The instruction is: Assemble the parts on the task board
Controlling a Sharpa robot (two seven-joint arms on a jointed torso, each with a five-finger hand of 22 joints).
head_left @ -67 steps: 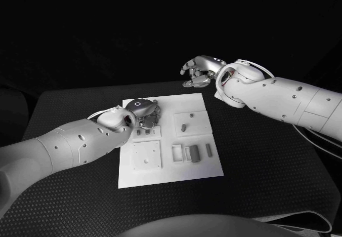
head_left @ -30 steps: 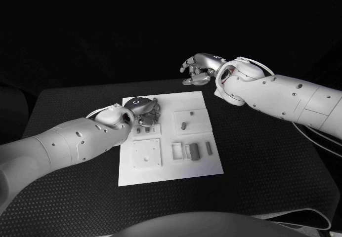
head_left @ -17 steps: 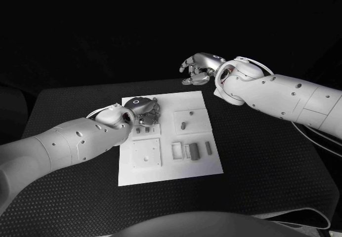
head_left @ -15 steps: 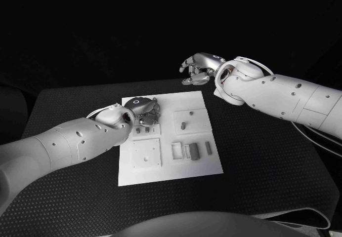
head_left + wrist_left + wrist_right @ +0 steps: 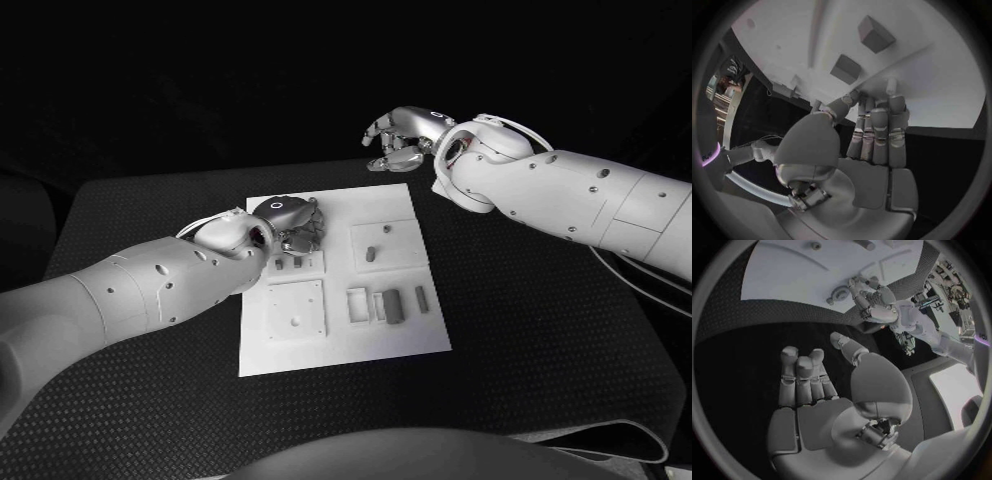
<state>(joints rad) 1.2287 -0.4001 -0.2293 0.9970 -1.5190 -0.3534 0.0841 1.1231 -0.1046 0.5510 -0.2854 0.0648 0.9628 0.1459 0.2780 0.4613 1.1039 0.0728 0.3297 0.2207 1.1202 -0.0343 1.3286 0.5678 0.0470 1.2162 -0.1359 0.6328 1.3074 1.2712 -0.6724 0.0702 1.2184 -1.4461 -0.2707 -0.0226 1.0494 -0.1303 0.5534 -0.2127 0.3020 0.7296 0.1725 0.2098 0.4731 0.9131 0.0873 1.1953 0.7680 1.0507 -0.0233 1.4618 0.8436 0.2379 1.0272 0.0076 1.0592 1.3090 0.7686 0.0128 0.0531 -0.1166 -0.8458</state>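
Resting over the far left corner of the task board point(image 5: 361, 300) in head view, left hand point(image 5: 293, 222) fingers curled, grasp unclear; parts point(image 5: 387, 306) lie near board middle | left wrist view: fingers point(image 5: 879, 132) together, tips on the board beside two parts point(image 5: 845, 69) | right wrist view: right hand point(image 5: 814, 390) above the bench point(image 5: 748, 345), fingers apart, holding nothing.

A black table point(image 5: 548, 330) with a dotted, textured top carries everything here. Lying directly on it, in its middle, is the white task board point(image 5: 353, 345), a rectangular plate with its long sides running from the near edge toward the far edge. The board's far end lies close to the far edge, and bare black surface borders its left, right and near sides.
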